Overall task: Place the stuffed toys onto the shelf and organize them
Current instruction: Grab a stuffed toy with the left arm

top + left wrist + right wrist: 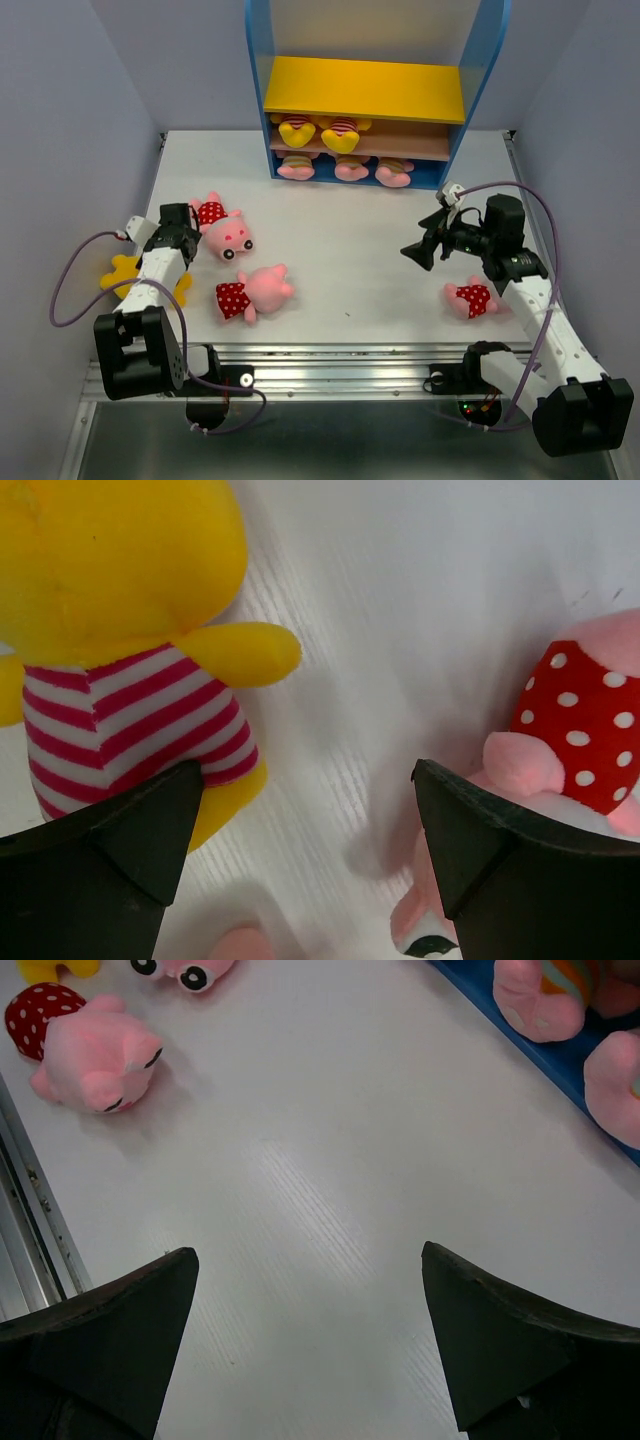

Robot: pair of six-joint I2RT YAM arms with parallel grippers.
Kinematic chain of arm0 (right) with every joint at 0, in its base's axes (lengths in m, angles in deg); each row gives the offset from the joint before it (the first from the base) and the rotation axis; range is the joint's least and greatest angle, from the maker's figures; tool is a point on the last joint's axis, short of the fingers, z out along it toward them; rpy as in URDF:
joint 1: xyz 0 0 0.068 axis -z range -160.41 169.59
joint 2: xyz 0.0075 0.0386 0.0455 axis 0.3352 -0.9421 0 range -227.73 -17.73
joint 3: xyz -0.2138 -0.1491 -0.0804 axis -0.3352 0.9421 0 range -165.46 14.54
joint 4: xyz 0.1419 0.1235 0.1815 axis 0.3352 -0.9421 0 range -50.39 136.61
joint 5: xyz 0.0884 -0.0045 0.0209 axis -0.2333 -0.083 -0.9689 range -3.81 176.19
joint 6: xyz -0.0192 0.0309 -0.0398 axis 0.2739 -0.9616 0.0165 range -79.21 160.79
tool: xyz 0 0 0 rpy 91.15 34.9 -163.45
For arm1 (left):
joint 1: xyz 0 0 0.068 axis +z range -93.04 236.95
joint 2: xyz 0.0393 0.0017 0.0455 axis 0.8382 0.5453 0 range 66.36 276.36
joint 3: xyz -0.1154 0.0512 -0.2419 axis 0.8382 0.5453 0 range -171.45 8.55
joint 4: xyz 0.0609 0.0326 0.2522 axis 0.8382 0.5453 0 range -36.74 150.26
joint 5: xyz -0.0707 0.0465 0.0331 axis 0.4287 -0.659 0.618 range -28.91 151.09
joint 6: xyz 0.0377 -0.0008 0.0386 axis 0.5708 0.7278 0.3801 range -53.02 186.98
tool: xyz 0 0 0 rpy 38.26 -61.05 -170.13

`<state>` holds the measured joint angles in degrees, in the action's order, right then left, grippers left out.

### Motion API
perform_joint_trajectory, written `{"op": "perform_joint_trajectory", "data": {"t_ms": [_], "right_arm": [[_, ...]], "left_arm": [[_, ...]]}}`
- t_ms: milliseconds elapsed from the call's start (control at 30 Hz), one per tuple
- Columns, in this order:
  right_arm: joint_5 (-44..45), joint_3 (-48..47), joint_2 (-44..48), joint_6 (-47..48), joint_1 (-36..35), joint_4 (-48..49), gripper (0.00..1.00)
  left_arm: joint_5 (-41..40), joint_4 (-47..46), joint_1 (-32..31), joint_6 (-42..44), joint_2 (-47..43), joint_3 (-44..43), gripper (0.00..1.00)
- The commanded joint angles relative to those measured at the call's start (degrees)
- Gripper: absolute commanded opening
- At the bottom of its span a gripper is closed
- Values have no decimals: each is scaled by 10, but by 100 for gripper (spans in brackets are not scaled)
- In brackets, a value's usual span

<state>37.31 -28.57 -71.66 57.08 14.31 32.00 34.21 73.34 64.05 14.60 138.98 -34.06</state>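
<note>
- White table point(350, 250) is seen beneath both arms.
- Left end effector point(308, 780) is held released, flanked by yellow bear point(130, 680) and dotted pig point(580, 720).
- Right end effector point(308, 1260) is released, empty.

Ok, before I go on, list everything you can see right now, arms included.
shelf: one; blue sides, yellow top board, brown middle board, blue base; far side of table
bears on shelf: two; yellow, red-striped; middle board
striped pigs: three; pink; shelf base
dotted pigs on the left: two; pink, red white-dotted; table, near left arm
dotted pig on the right: one; same colours; table, beside right arm
loose bear: one; yellow, red-striped; table, by left arm
table: one; white
left gripper: open, empty; black fingers, between loose bear and a dotted pig
right gripper: open, empty; over bare table
</note>
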Motion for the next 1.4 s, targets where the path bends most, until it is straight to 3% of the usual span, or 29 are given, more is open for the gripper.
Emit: {"op": "perform_joint_trajectory", "data": {"t_ms": [0,233,333,400,533,667,733,867,967,1233,1367], "right_arm": [[6,1,-1,11,2,3,98],[6,0,-4,12,2,2,98],[6,1,-5,12,2,1,98],[6,1,-6,13,2,1,98],[6,0,-5,13,7,2,98],[5,1,-6,13,7,1,98],[4,1,-6,13,7,0,98],[4,0,-8,14,7,0,98],[5,0,-8,14,7,0,98],[7,1,-10,15,7,0,98],[6,1,-10,14,7,0,98]], "left_arm": [[-42,-7,12,-19,-24,-5,98],[-27,-7,35,-33,2,6,87],[-35,-7,35,-26,-6,0,78],[-43,-6,35,-22,-16,1,64],[-34,2,35,-26,-25,15,59],[-20,2,35,-28,-35,27,44],[-17,7,35,-14,-49,17,47],[-32,50,35,-2,-85,-23,84],[-59,90,34,-8,-105,-55,91],[-88,145,35,-28,-85,-40,93],[-55,101,35,-27,-71,9,93]]}}
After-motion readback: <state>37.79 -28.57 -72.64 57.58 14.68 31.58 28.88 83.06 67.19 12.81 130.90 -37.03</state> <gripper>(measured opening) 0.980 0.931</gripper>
